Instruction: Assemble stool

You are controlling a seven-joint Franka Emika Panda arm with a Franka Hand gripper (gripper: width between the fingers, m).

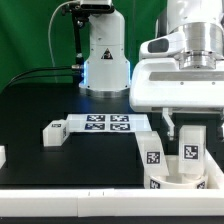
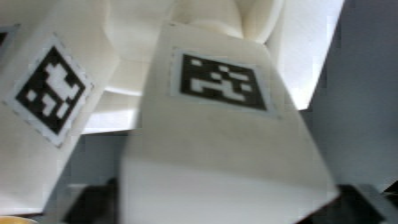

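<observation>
White plastic, likely stiff, light and slick: the short blocky tagged stool leg [image 2: 222, 120] stands upright in the round white dish-like seat [image 1: 182, 182] on the black tabletop [image 1: 60, 165], the tool [image 1: 190, 128] open around it, its flat sides the best hold.

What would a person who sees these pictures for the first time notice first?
First, the big white end effector at the exterior view's right, which is open around a tagged leg upright in the round seat, beside a second leg. Next, the marker board lying flat on the black table, in front of the robot base.
</observation>
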